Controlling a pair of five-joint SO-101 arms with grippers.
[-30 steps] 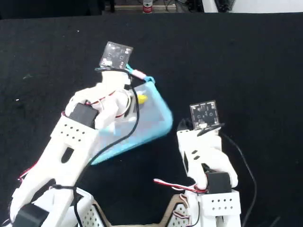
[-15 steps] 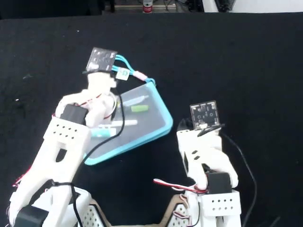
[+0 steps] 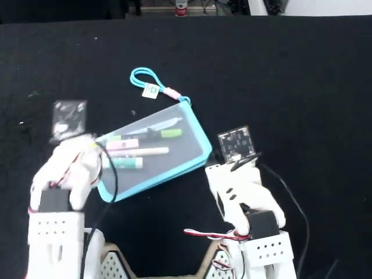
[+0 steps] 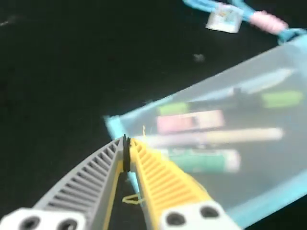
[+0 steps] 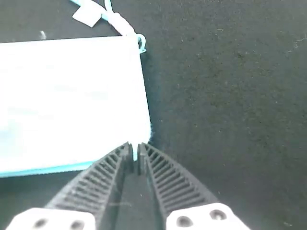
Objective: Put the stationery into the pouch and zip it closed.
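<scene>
The light-blue pouch [image 3: 174,157] lies flat mid-table, and several pens and markers [image 3: 136,152] show through its clear side. Its blue loop strap [image 3: 142,78] trails off the far corner. My left gripper [image 3: 97,145] is shut, with its tips over the pouch's far-left corner [image 4: 112,125] and the markers [image 4: 211,136] just beyond. My right gripper [image 3: 214,156] is shut too, tips against the pouch's right corner [image 5: 144,136]. I cannot tell whether it pinches the fabric. The strap [image 5: 108,14] lies far ahead of it.
Black cloth [image 3: 290,87] covers the table, with open room behind and to the right of the pouch. A bottle [image 3: 181,7] stands past the far edge. The arms' bases [image 3: 163,268] sit at the front edge.
The left arm has left the strap end and drawn back to the far-left corner. The pouch, earlier tilted up, now lies flat. The right arm has shifted slightly left.
</scene>
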